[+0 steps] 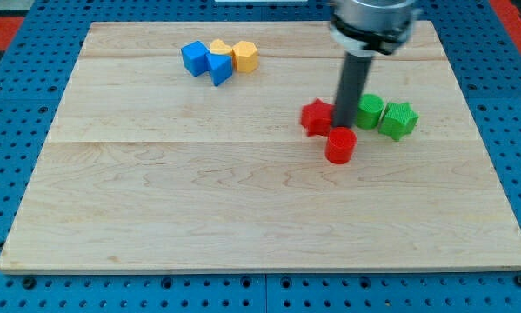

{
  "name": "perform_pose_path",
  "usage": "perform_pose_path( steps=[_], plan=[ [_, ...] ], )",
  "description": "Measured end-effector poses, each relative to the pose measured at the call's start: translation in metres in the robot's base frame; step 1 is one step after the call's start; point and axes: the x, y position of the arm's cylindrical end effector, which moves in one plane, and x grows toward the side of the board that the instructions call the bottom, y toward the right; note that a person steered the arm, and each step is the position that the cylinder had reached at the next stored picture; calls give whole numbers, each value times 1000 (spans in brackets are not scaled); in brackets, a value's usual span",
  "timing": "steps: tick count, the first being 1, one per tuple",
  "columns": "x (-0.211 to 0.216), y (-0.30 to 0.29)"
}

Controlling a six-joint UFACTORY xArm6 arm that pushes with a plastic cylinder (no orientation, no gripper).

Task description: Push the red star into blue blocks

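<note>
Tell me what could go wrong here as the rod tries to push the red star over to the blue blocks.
My tip sits tight between the red star and the red cylinder, so a push might drag the cylinder along. The blue blocks touch the yellow blocks, so the star could knock those too. An off-centre push may spin the star away.

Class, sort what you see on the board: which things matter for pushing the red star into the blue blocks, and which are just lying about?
Part of the job:
red star
blue blocks
my tip, just to the view's right of the star

Just lying about:
red cylinder
two green blocks
two yellow blocks, touching the blue ones
</note>
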Motion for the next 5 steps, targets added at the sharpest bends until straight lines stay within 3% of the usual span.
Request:
perform_pose_path(
  steps=[1,2,3,4,5],
  plan=[
    [-18,9],
    [5,23],
    [12,-24],
    [-29,-71],
    [-77,-83]
  ],
)
